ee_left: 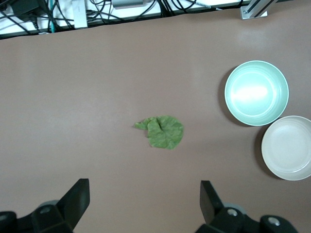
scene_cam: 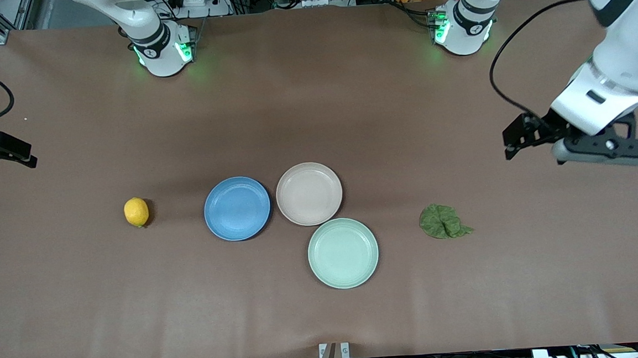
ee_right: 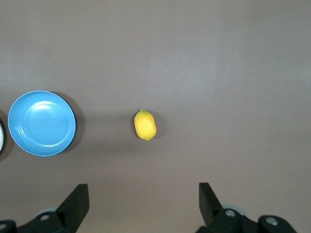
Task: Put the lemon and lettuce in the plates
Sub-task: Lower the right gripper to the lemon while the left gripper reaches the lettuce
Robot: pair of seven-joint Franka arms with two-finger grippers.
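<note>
The yellow lemon (scene_cam: 136, 212) lies on the brown table toward the right arm's end; it also shows in the right wrist view (ee_right: 145, 125). The dark green lettuce (scene_cam: 442, 221) lies toward the left arm's end and shows in the left wrist view (ee_left: 163, 131). The blue plate (scene_cam: 237, 208) and the beige-pink plate (scene_cam: 309, 193) sit side by side mid-table, both empty. My left gripper (scene_cam: 517, 136) hangs open and empty over bare table at the left arm's end (ee_left: 145, 194). My right gripper (scene_cam: 15, 151) hangs open and empty over the right arm's end (ee_right: 143, 196).
A pale mint-green plate (scene_cam: 343, 253), empty, sits nearer the front camera than the beige-pink plate, almost touching it. In the wrist views the mint plate (ee_left: 256, 92), the beige-pink plate (ee_left: 289, 148) and the blue plate (ee_right: 42, 123) show. Cables run along the table's edge (ee_left: 73, 19).
</note>
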